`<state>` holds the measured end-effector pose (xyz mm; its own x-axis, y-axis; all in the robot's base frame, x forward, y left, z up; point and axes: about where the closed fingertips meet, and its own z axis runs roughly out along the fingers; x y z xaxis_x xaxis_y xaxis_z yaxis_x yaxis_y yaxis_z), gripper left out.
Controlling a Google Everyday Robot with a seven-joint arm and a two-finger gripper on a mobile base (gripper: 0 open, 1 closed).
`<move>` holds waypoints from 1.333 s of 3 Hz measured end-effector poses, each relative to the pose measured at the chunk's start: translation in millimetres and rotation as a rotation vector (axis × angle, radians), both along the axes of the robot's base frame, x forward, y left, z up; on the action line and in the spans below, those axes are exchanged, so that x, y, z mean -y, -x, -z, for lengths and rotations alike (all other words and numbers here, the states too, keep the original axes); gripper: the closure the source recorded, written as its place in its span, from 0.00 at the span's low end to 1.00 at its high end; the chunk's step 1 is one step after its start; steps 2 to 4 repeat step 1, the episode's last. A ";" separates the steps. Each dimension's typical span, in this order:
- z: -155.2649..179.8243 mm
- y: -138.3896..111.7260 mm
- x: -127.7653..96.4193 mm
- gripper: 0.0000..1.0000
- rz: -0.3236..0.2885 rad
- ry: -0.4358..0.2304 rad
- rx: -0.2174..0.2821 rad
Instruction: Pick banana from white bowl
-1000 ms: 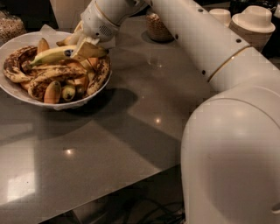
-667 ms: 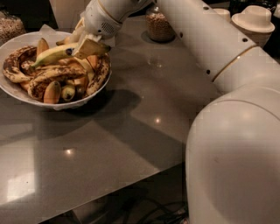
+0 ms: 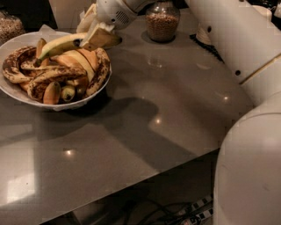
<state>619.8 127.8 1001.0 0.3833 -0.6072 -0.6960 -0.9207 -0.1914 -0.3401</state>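
The hand point(image 3: 100, 38) clamps the banana point(image 3: 59, 45) over the white bowl point(image 3: 19, 40), spotted bananas point(image 3: 48, 77) crowding beneath, jar point(image 3: 162, 21) behind

1. The smooth white rounded-shell arm point(image 3: 228, 39) reaches from the right edge of the view across to the upper left, with a thin gold band crossing it near a joint
2. Its white wrist housing with a perforated grille point(image 3: 115, 11) sits at the top edge, angled down and to the left
3. The two-finger gripper point(image 3: 94, 38) hangs just below the wrist, its tan fingers point(image 3: 105, 39) closed on the right end of the long yellow banana point(image 3: 61, 44)
4. A large rounded white body segment point(image 3: 250, 171) fills the lower right corner
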 end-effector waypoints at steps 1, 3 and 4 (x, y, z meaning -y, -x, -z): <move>-21.9 21.3 27.7 1.00 0.017 -0.042 0.032; -21.9 21.3 27.7 1.00 0.017 -0.042 0.032; -21.9 21.3 27.7 1.00 0.017 -0.042 0.032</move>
